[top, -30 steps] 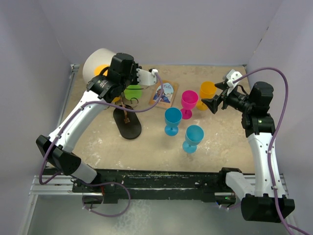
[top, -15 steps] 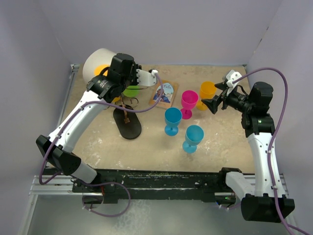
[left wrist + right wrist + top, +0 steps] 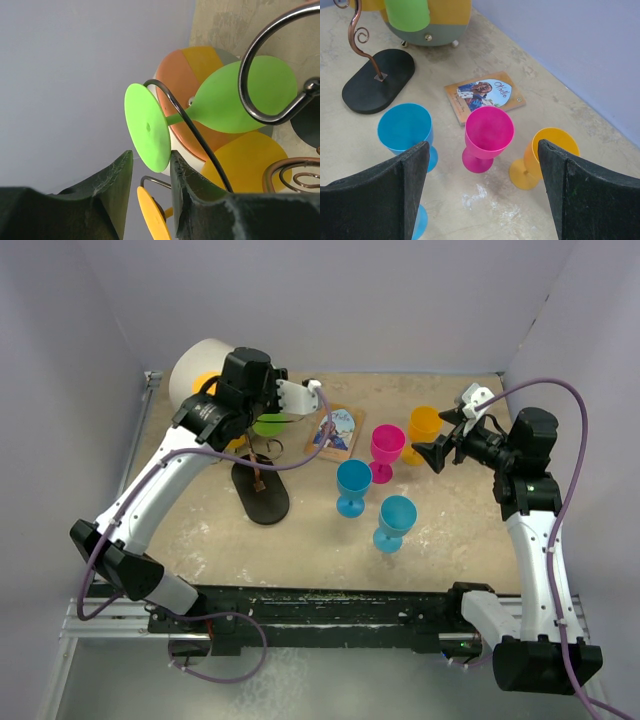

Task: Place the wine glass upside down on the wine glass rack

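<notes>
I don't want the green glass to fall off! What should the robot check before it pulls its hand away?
1. The green glass hangs upside down on the rack: ok.
2. The left gripper has its jaws parted: ok.
3. Its fingers are clear of the foot: cannot tell, its edge sits between them.
4. The right gripper is open, away from the rack: ok.

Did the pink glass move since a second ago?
No. The pink glass stands in the same spot on the table, between the picture card and the orange glass, just as before.
</notes>
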Action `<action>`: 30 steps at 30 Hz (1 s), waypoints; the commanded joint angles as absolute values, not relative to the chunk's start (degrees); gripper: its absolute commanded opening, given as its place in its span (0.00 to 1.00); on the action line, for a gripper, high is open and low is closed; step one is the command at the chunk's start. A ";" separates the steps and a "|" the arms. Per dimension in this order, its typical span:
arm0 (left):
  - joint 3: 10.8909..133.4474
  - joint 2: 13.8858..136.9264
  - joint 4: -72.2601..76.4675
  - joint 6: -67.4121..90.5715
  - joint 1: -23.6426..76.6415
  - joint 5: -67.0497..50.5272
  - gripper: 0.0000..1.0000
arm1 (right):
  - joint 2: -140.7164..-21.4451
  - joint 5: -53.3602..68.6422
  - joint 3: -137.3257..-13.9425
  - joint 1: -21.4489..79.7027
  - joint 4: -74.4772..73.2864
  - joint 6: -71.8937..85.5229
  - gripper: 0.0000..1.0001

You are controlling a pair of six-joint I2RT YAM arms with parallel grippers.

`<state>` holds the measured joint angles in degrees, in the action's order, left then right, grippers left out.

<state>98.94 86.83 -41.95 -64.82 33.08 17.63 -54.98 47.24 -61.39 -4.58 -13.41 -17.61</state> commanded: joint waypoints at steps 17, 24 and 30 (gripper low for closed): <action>109.03 82.50 -52.70 -55.71 33.31 6.32 0.52 | -53.83 47.21 -61.00 -5.32 -11.43 -18.36 0.92; 110.51 78.37 -56.55 -46.85 33.26 -3.61 0.59 | -54.01 45.33 -61.85 -5.37 -12.09 -20.20 0.92; 105.71 71.70 -55.78 -38.36 31.76 -13.69 0.73 | -56.45 43.38 -67.30 -5.36 -18.18 -26.00 0.93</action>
